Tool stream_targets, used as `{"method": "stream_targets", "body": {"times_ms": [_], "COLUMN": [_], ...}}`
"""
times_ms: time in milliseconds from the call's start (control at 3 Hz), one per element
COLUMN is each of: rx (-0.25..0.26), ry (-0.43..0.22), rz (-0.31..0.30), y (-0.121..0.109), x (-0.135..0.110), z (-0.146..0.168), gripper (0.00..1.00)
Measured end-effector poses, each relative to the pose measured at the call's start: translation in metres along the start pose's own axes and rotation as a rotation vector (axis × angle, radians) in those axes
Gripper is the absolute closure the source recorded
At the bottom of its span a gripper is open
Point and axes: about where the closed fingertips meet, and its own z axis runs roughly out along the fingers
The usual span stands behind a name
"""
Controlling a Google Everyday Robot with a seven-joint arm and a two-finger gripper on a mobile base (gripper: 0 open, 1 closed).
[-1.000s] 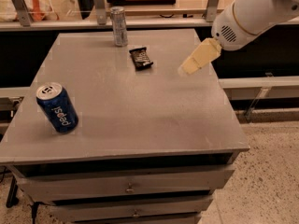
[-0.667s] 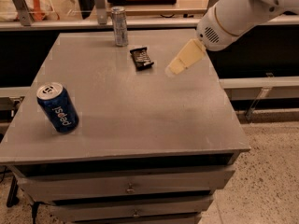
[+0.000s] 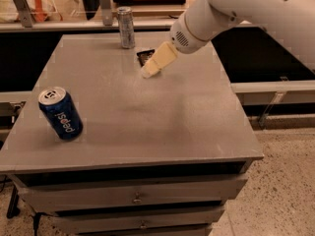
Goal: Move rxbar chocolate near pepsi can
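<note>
The rxbar chocolate (image 3: 143, 56) is a small dark flat bar lying on the grey table top (image 3: 162, 112) toward the back, mostly covered by my gripper. The pepsi can (image 3: 60, 113) is blue with white lettering and a silver top; it stands at the front left of the table. My gripper (image 3: 149, 71), with pale cream fingers, comes in from the upper right on a white arm and hangs right over the bar's near right edge.
A taller slim silver can (image 3: 126, 27) stands at the back edge, just left of the bar. The table is a grey cabinet with drawers (image 3: 135, 198) below. A shelf with boxes runs behind it. Speckled floor lies to the right.
My arm and gripper have moved left across the table, from right of the bar to directly over it. The bar and both cans have stayed in place.
</note>
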Motion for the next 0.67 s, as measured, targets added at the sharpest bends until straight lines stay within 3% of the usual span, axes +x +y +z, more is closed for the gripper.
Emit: {"method": "stream_targets", "body": {"times_ms": [667], "rx": [0.001], "ry": [-0.064], "rz": [0.136], "y": [-0.003], "x": [-0.031], "z": [0.069], "gripper": [0.0]}}
